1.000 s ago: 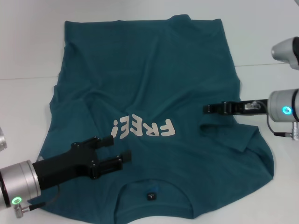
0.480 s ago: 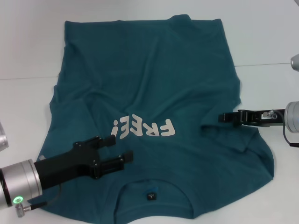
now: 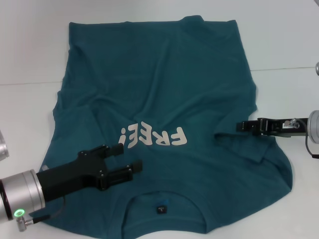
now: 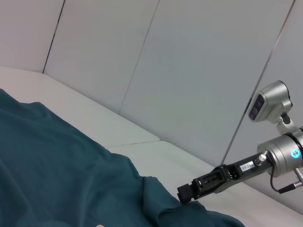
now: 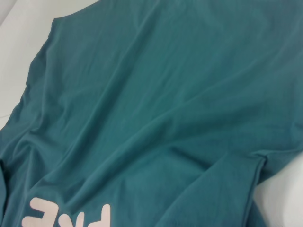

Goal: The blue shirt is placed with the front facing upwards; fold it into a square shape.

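- Blue shirt (image 3: 164,94): spread front-up on white table (image 3: 284,40); collar and neck label (image 3: 161,209) nearest robot, hem at far side; long axis running away from robot; "FREE!" lettering (image 3: 152,137) across chest, upside down in head view.
- Right sleeve (image 3: 249,147): folded inward over body, edge lying just beside right gripper tip.
- Left gripper (image 3: 122,159): hovering over chest area on robot's left, just beside lettering; fingers spread apart, nothing between them; contact with cloth cannot be told.
- Right gripper (image 3: 242,126): at shirt's right edge, pointing inward toward folded sleeve; slim profile, opening cannot be told; no cloth seen lifted.
- Governing relation, as judged: shirt mass lying inward of both grippers; left gripper nearer collar and shoulder, right gripper nearer sleeve fold; side-to-centre fold along long axis likely next.
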{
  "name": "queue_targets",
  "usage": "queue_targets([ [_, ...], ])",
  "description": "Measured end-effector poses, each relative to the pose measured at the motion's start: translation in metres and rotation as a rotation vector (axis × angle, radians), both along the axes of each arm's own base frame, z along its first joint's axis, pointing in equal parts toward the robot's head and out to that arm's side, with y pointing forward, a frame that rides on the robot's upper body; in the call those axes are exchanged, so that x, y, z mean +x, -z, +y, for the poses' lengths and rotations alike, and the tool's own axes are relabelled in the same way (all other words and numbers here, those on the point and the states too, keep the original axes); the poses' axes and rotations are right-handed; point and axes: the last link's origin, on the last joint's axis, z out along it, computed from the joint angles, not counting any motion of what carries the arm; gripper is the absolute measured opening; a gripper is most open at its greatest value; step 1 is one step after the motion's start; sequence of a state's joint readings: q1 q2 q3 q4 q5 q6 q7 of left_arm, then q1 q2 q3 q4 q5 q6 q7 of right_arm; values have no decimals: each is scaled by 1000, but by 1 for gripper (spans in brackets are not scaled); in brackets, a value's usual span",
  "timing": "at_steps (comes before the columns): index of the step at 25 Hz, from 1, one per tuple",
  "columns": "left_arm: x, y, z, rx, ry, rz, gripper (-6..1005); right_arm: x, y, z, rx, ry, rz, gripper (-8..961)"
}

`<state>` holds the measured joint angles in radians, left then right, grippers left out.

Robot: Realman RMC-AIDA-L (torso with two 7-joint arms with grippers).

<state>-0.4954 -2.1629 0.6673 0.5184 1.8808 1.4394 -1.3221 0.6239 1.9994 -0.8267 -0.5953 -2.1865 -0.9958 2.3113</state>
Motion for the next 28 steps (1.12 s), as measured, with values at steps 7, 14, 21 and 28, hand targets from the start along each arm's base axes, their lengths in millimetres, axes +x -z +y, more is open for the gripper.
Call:
queue_targets([
  [7, 0, 0, 0, 0, 2, -2, 825, -7, 8, 4, 2, -11, 2, 622],
  [14, -1, -1, 0, 3, -2, -2, 826, -6, 11, 5, 10, -8, -12, 513],
  [21, -1, -1, 0, 6, -3, -3, 826, -7, 10, 6, 11, -16, -17, 254],
  [28, -2, -2, -1, 7, -6, -3, 826, -11, 10, 9, 12, -26, -20, 111],
])
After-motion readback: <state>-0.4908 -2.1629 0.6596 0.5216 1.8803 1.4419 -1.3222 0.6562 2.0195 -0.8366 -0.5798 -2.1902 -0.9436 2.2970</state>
